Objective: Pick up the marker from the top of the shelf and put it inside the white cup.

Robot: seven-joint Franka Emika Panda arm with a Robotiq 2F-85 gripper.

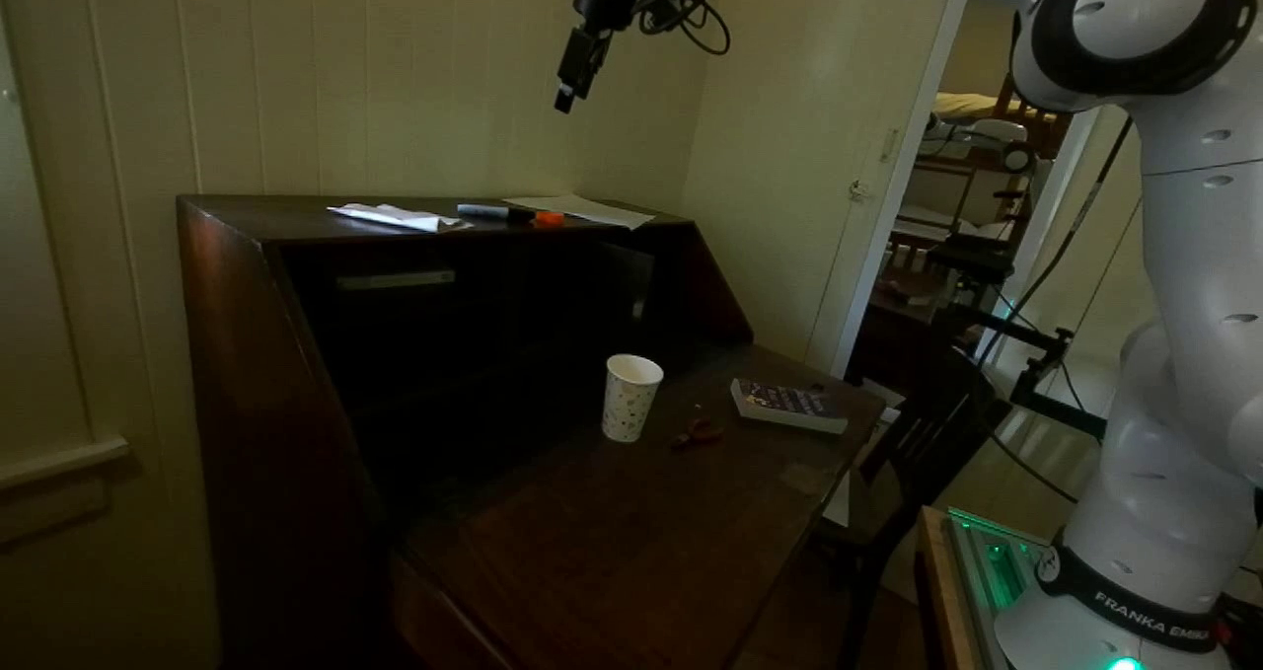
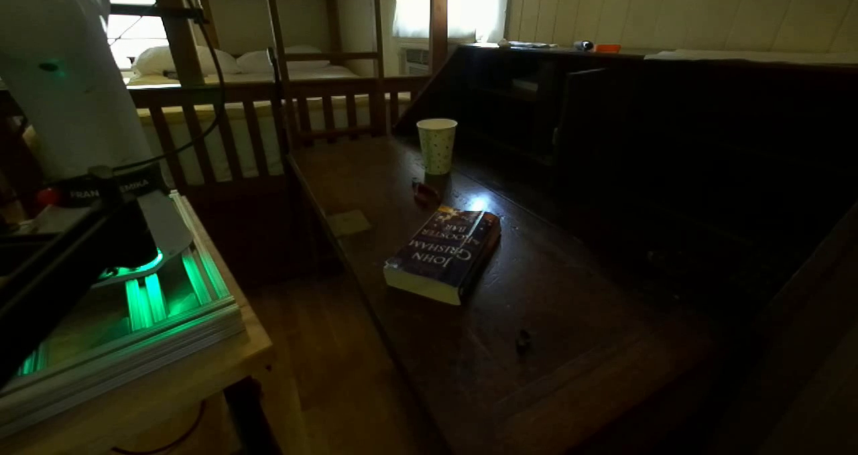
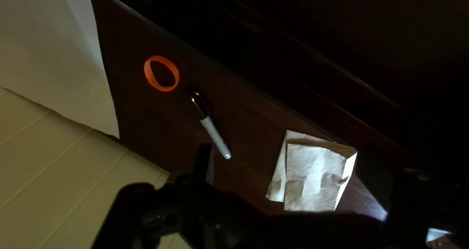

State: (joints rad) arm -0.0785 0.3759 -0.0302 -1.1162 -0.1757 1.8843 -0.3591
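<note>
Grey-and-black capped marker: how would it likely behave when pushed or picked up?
The grey-and-black marker would probably roll if pushed sideways: it looks round and lies on the flat top of the dark brown wooden shelf. It is likely stiff, being straight. Glints on its black cap suggest smooth plastic, so it may slip.

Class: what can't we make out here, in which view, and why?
White cup: inside bottom, hidden by its wall in both exterior views.
Shelf: much of its interior, lost in shadow in both exterior views.
Marker: any lettering, too small in the wrist view.
Pale sheet: cut off by the wrist view's edges.
Small dark object: too tiny to identify in an exterior view.
</note>
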